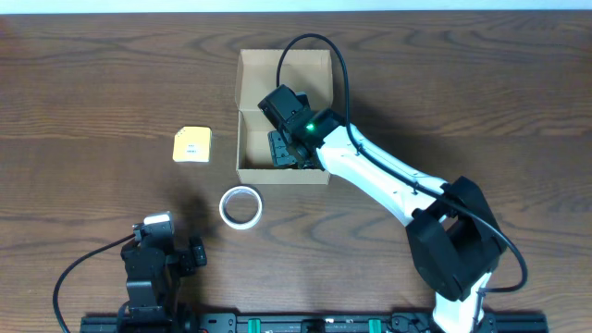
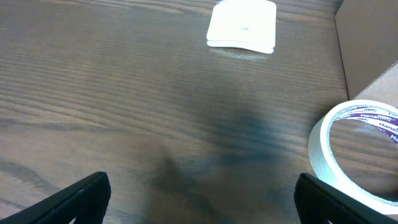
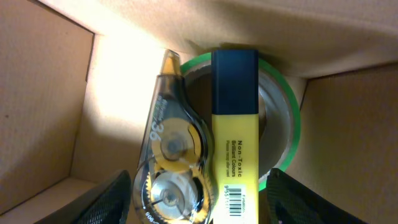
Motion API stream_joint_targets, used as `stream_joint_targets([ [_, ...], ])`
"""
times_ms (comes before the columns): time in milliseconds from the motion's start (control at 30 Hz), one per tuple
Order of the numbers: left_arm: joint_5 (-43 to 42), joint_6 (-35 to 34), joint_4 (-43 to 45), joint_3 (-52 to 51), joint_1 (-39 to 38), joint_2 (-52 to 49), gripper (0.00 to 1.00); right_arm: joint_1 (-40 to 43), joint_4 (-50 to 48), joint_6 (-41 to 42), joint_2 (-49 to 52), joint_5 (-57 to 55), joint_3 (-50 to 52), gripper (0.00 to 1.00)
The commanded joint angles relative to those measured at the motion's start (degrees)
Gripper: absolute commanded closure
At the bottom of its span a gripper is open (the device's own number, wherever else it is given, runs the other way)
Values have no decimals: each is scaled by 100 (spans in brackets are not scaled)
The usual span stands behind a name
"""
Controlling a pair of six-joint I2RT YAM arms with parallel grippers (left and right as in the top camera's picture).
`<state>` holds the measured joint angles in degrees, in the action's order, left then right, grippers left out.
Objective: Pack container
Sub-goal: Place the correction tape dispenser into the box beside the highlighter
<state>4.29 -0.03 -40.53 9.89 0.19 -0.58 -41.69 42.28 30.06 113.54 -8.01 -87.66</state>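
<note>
Yellow sits between your right jaws: one highlighter [image 3: 234, 124] lying flat, with one clear correction-tape roller [image 3: 171, 162] touching its side. Both rest across one green-edged tape roll [image 3: 283, 106]. The jaws are spread wide and straddle all three without gripping any of them. I judge this to be a release pose rather than a grasp. The three things lie pushed into a corner of the box [image 3: 43, 93], which probably leaves floor free for the rest.

The box stands mid-worktop [image 1: 92, 74] with its flap folded back, so the right arm can reach straight down into it.

Outside the box you have two things left. One white tape roll [image 1: 240, 205] lies just beside the box's near wall. One yellow pad [image 1: 191, 145] lies near its left side, apart from the roll.

Your left jaws are also wide open and empty. They hover low at the worktop's near edge, facing the roll and pad and well clear of the right arm.

That makes three things packed and two still to go.
</note>
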Motion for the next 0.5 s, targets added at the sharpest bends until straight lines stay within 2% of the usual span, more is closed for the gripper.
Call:
stream_joint_targets([
  [0,11,-39,-140,-61,-22,37,5,-37,-28,-76,-59,-125,-140,29],
  [100,11,-39,-140,-63,-22,37,5,-37,-28,-315,-334,-120,-199,25],
  [167,11,-39,-140,-61,-22,37,5,-39,-33,-619,-597,-116,-210,12],
  [267,11,-39,-140,-61,-22,37,5,-39,-31,-1060,-1040,-85,-210,2],
  [467,11,-39,-140,-61,-22,37,5,15,437,-1408,-1937,197,-177,1],
])
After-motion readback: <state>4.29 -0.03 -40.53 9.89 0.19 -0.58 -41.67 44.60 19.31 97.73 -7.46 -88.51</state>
